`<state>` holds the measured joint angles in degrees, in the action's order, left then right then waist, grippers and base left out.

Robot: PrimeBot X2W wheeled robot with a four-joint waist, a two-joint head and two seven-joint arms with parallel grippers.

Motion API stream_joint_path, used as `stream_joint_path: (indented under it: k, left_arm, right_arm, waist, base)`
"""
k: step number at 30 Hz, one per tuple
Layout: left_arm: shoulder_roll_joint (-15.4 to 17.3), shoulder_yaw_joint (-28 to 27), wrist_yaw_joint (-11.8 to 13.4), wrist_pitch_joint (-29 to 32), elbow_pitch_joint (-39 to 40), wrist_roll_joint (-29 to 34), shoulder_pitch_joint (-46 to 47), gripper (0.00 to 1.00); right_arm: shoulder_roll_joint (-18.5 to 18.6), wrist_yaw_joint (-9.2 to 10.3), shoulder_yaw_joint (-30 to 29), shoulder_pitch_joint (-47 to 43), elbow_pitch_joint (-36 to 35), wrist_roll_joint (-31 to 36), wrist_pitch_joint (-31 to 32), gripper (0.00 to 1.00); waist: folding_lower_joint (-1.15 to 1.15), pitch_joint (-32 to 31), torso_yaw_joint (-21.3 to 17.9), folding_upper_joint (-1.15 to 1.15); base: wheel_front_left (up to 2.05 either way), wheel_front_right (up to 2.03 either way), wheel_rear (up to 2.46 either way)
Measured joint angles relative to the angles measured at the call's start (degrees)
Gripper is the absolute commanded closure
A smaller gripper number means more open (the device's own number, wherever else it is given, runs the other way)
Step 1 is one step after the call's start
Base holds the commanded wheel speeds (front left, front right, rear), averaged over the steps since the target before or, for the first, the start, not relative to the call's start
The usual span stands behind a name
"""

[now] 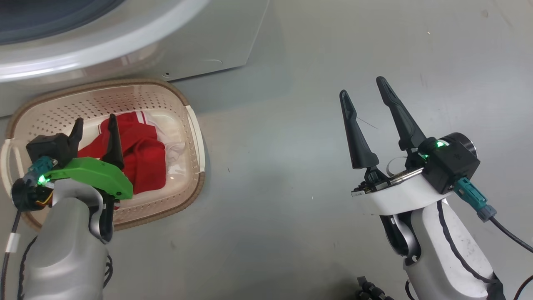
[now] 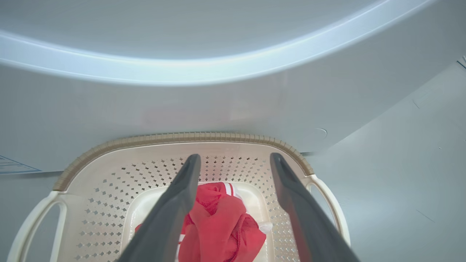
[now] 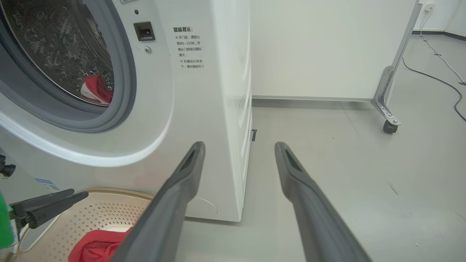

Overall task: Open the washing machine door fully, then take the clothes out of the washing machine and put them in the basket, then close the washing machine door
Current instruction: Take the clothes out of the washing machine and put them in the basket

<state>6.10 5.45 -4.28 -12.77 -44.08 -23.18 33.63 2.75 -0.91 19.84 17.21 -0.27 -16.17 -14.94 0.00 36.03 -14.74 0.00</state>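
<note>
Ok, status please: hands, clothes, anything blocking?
Left hand open above basket. Right hand open, empty. Red clothes in basket; one red garment in drum. No obstacle seen.

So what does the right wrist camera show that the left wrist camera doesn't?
Right wrist view: the white washing machine with its porthole open, the grey rubber seal, the steel drum, and a red-and-white garment lying inside it.
Left wrist view: the cream perforated basket from above, with both side handles.
Both: that brown-rimmed basket, the bright red clothes in it, and the machine's white front.
</note>
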Motion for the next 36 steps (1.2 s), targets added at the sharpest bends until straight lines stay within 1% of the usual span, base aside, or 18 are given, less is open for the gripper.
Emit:
stream_joint_path:
  k: [2,5,11,17,23,28,36]
  left_arm:
    - [-0.54,0.08,-0.07,-1.31,0.35,0.00,-0.15,0.00]
    - [-1.55,0.25,-0.11,-1.51,1.35,0.00,-0.79,0.00]
    - [-2.12,0.69,-0.63,-1.99,4.68,0.23,-2.39,0.00]
    - [-2.44,1.85,-0.67,-1.99,9.34,1.52,-4.37,0.00]
    - [-2.50,1.22,-0.82,-1.94,17.17,3.34,-6.15,0.00]
    - [-2.56,1.43,-0.81,-1.93,21.09,4.85,-10.15,0.00]
    - [-2.72,2.29,0.44,-1.93,25.62,6.43,-17.32,0.00]
  right_arm:
    - [0.01,-0.01,-0.66,-0.43,0.68,0.64,0.00,0.00]
    - [0.02,-0.02,-1.45,-1.44,1.41,1.36,0.00,0.00]
    - [0.37,-0.03,-3.25,-3.66,2.68,1.79,0.00,0.00]
    - [0.62,-0.03,-4.50,-5.82,3.82,2.14,0.00,0.00]
    - [0.66,-0.03,-5.34,-8.34,4.87,2.22,0.00,0.00]
    - [0.64,-0.03,-6.05,-11.04,5.87,2.21,0.00,0.00]
    - [0.57,0.02,-7.24,-14.76,6.33,2.21,0.00,0.00]
  waist:
    - [0.00,-1.24,0.64,0.00]
    - [0.00,-3.13,1.67,0.00]
    - [0.00,-7.05,3.91,0.00]
    - [0.00,-11.16,6.10,0.00]
    - [0.00,-15.40,8.03,0.00]
    - [0.00,-18.97,9.51,0.00]
    - [0.00,-24.45,11.57,0.00]
  base:
    - [0.00,0.00,0.00]
    - [0.00,0.00,0.00]
    - [0.00,0.00,0.00]
    - [0.00,0.00,0.00]
    - [0.00,0.00,0.00]
    - [0.00,0.00,0.00]
    - [0.00,0.00,0.00]
